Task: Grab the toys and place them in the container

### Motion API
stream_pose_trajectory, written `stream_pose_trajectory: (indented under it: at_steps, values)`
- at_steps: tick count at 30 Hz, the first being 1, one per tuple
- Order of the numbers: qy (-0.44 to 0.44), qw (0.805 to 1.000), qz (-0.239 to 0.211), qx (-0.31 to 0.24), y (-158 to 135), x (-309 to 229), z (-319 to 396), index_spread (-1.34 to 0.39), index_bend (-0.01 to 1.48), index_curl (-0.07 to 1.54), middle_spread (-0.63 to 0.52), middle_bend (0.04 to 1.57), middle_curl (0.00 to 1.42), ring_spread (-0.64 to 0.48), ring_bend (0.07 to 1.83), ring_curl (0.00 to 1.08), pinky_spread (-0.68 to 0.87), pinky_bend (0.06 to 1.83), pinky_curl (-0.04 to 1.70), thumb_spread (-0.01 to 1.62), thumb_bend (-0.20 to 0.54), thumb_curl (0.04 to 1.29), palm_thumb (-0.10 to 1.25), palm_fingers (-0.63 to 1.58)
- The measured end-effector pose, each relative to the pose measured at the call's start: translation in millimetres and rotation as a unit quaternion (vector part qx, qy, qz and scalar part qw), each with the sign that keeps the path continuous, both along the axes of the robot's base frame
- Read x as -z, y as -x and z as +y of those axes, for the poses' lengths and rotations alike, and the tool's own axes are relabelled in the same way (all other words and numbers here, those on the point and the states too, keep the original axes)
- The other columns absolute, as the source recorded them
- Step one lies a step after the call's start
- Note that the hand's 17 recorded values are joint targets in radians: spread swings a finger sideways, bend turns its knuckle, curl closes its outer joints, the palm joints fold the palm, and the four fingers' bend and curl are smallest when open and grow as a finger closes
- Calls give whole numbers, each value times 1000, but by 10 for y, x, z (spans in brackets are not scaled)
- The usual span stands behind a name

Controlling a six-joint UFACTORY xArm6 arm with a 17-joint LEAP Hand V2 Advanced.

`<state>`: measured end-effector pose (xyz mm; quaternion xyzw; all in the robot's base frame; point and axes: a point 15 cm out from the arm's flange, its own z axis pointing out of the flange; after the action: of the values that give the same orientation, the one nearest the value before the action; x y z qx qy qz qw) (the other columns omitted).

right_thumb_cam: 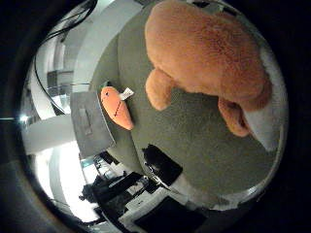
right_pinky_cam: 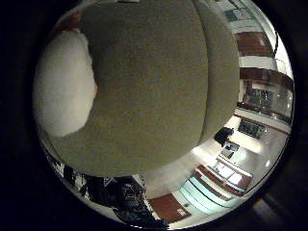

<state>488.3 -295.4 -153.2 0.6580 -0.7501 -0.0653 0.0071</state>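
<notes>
Little finger side palm view: an olive-green carpeted surface (right_pinky_cam: 154,91) fills most of the view, with white plush (right_pinky_cam: 65,86) close against the palm; no writing legible.

Thumb side palm view: only here show a large orange plush toy (right_thumb_cam: 204,53) lying on that surface, close to the palm, a small orange carrot toy (right_thumb_cam: 118,107) at its eight o'clock, and a grey container (right_thumb_cam: 90,124) just beside the carrot. The hand's fingers cannot be seen, so its grasp cannot be told.

Light: dim overall, brightest glare beside the grey container (right_thumb_cam: 90,124).
Focus: orange plush toy (right_thumb_cam: 204,53) soft, close to the palm.
Edges: strongly curved, ringed in black.
</notes>
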Motion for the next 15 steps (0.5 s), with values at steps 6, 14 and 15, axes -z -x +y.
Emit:
stream_pose_trajectory:
  at_steps: [6, 14, 15]
  values:
    - [-4, 1000, 20, -6, -13, 37, 48, -156, 172, 291, 123, 285, 347, 180, 443, 249, 321, 605, 21, 1094, -23, 277, 417, 291]
    - [6, 999, 40, -15, 56, -15, 2, -353, 293, 383, -165, 618, 473, -167, 797, 347, -81, 833, 24, 1085, -17, 292, 484, 1212]
    - [7, 999, 39, -16, 51, -38, -11, -377, 352, 418, -191, 675, 500, -202, 834, 371, -156, 918, 50, 1086, -15, 294, 502, 1250]
